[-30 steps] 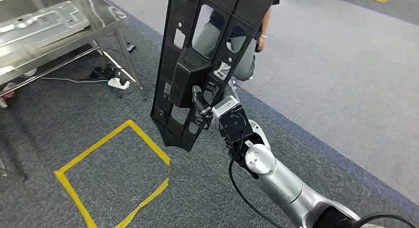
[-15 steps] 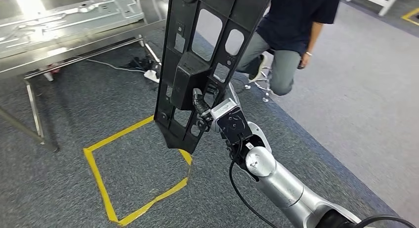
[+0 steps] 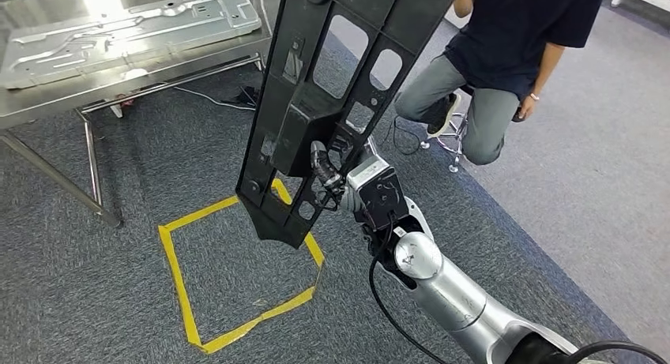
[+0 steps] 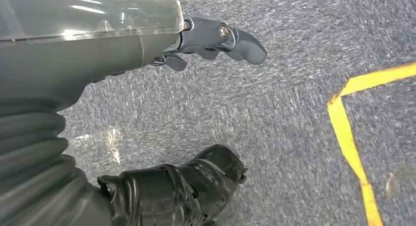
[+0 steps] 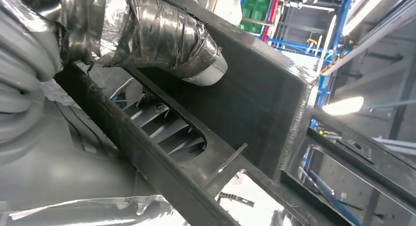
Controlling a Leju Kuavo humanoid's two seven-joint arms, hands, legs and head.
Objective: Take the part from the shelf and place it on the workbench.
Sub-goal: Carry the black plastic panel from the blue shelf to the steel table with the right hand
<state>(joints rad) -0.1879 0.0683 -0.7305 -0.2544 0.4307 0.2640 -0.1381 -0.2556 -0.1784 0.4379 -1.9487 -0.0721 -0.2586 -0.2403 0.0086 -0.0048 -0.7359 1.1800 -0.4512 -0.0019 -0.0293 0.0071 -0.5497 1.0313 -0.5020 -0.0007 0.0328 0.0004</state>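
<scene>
A long black plastic part (image 3: 332,95) with several cut-out windows stands nearly upright in the middle of the head view, its lower tip over the carpet. My right hand (image 3: 325,174) grips it near its lower third, fingers hooked through an opening. Up close in the right wrist view, a taped finger (image 5: 162,35) presses on the black part (image 5: 255,103). My left hand (image 4: 206,44) hangs over the carpet with fingers apart and nothing in it. The steel workbench (image 3: 55,103) stands at the upper left.
A pressed metal panel (image 3: 126,28) lies on the workbench. A yellow tape square (image 3: 237,277) marks the carpet below the part. A person (image 3: 506,56) crouches on a stool at the upper right. Cables and a power strip lie under the bench.
The whole scene has shifted: the camera has turned, so the workbench and the person have slid rightward and down in view. My right hand keeps the same hold on the part.
</scene>
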